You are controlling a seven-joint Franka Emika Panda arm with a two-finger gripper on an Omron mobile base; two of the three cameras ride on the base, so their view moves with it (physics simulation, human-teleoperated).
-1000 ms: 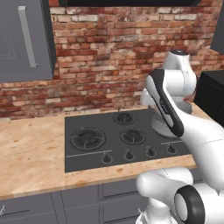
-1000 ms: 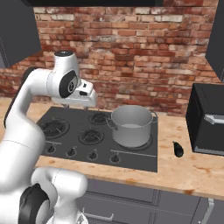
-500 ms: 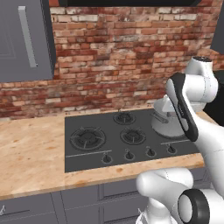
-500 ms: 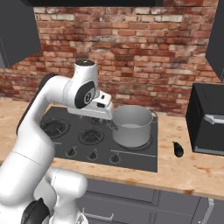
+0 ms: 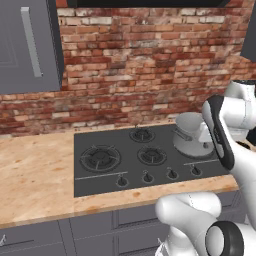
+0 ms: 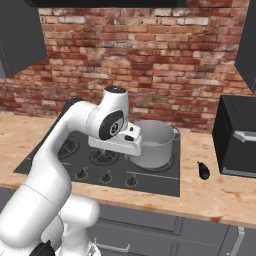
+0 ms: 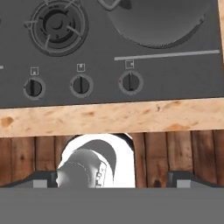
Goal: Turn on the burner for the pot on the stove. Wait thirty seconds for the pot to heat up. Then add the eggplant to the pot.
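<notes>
Looking down from the hand, I see my gripper (image 7: 111, 175) spread wide and empty above the stove's (image 7: 183, 83) front knobs (image 7: 130, 82). My pot (image 6: 152, 142) sits on the right burner, and the eggplant (image 6: 203, 170) lies on the counter (image 6: 220, 192) just right of the stove.

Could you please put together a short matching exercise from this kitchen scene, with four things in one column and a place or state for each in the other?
Things:
1. pot
2. eggplant
3. claw
4. black appliance

Places or states:
A. lying on the wooden counter, to the right of the stove
B. open, hanging above the front counter edge, near the knobs
C. standing on the counter at the far right, beyond the eggplant
D. standing on a right-hand burner of the stove

Pairs: 1-D, 2-A, 3-B, 4-C
</notes>
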